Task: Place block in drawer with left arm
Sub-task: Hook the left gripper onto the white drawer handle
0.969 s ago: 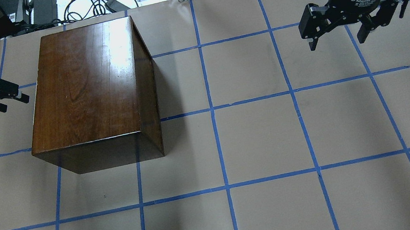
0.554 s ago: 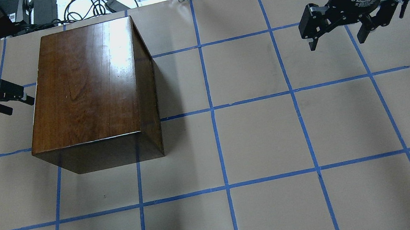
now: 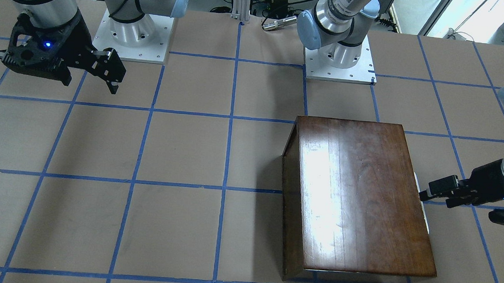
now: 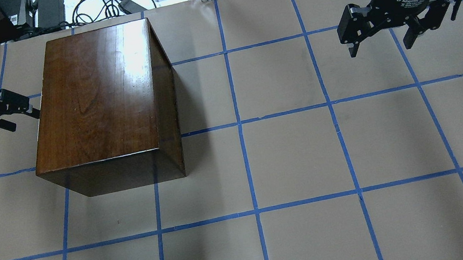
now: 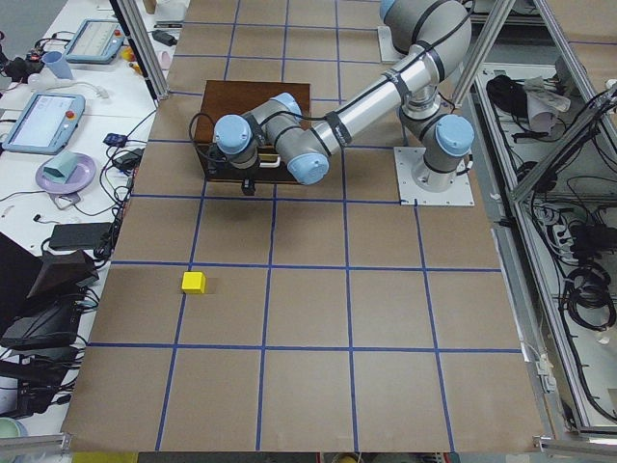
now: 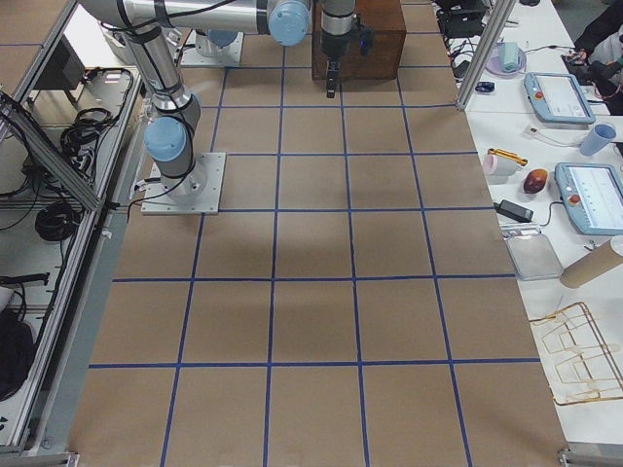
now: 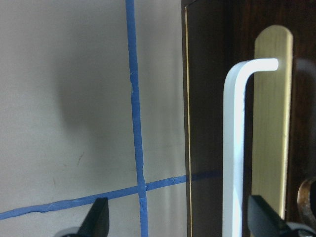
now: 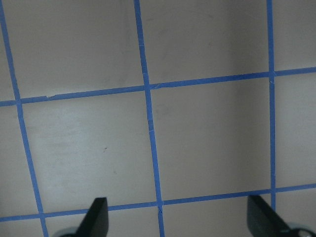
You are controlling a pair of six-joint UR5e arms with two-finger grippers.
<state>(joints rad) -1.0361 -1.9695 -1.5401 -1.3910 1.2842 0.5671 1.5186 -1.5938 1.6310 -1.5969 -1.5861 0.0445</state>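
Advancing: black left gripper (image 4: 29, 110), fingers spread, now nearer silvery handle (image 7: 234, 148) of dark-fronted wooden drawer (image 7: 207, 98).
Next: pull; small yellow cube block (image 5: 194, 282) untouched.

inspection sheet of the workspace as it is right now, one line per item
surface: brown paper table with a blue tape grid.
job's things: yellow block lies on the paper, apart from the wooden box; drawer looks shut, its silvery handle facing the left hand.
clutter: nothing seen on the paper.
hands: left hand open, the handle showing between its fingers; right hand open, empty, over bare paper.
cables: black leads tangled beyond the far edge; none seen on the paper.
surroundings: side bench with tablets and a purple plate.
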